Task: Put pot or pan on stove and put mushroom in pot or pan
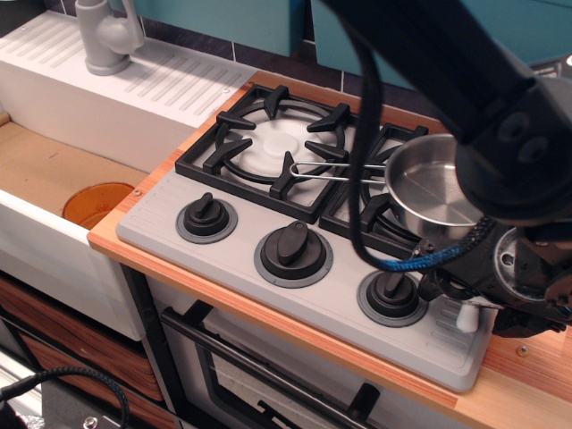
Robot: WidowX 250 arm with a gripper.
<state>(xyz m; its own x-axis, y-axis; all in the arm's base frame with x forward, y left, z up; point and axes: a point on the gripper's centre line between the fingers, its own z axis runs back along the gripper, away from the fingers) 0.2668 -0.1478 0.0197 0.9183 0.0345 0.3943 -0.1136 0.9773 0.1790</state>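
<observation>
The shiny steel pan (pixel 431 189) sits on the right burner grate of the grey stove (pixel 268 214), its wire handle (pixel 335 172) pointing left over the left burner. The pan is empty. My gripper (pixel 471 302) is low over the stove's front right corner, right of the right knob (pixel 393 295). It sits down over the white mushroom (pixel 466 317); only the mushroom's lower part shows under the black gripper body. The fingers are hidden, so I cannot tell whether they are closed on it.
The arm and its blue-black cable (pixel 420 259) hang over the right side of the stove and part of the pan. A white sink (pixel 54 179) with an orange drain plate (pixel 96 202) and a grey tap (pixel 105 36) lies to the left. The wooden counter edge (pixel 536 366) is at the right.
</observation>
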